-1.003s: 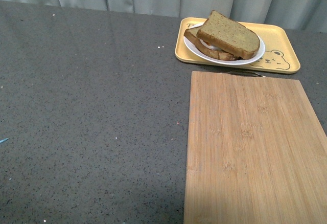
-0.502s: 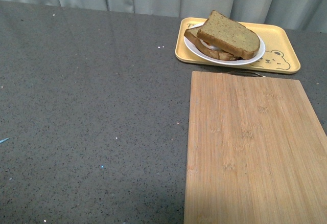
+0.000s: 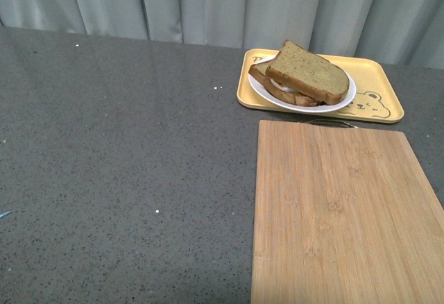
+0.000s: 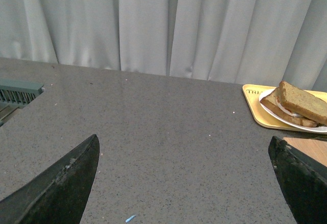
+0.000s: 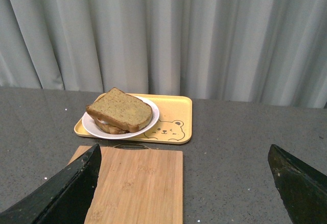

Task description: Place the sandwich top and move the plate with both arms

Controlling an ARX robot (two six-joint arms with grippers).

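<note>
The sandwich top [image 3: 309, 71] already lay on the plate [image 3: 345, 100], at one o'clock on the surface [image 3: 125, 151]. Both claws, left [image 4: 184, 183] and right [image 5: 184, 183], gaped empty; best they approached opposite rims together.

My fingers [image 4: 61, 188] look like matt, scuffed black plastic. Beside the smooth yellow tray [image 3: 385, 85], the cutting board [image 3: 343, 214] is pale grained wood; on the tray, a glossy white plate [image 3: 340, 103] carries coarse, speckled bread [image 3: 312, 71]. Countertop [image 3: 125, 158] looks like faintly shiny speckled stone.
</note>
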